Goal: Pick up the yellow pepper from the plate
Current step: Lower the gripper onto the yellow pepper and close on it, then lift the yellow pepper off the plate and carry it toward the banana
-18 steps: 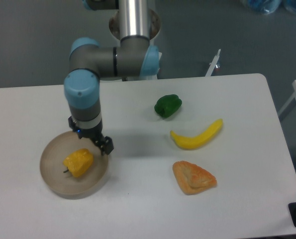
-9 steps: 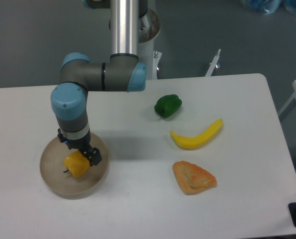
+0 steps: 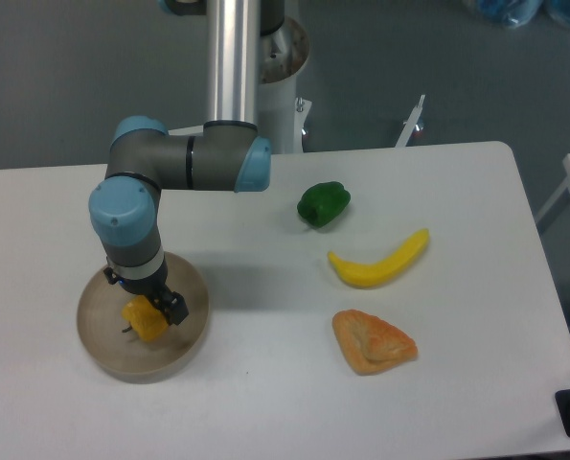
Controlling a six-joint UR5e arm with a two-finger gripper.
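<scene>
1. Your table [image 3: 265,402] is white, and every item sits on it.
2. Your plate [image 3: 107,359] lies at about 8 o'clock on the table.
3. The banana [image 3: 380,261] is at 3 o'clock, the pastry [image 3: 373,342] at 4 o'clock.
4. The green pepper [image 3: 323,203] sits near 1 o'clock.
5. The yellow pepper [image 3: 145,321] rests on the plate.
6. Your gripper [image 3: 153,309] is down over the yellow pepper, touching it; it is open, not clenched.
</scene>
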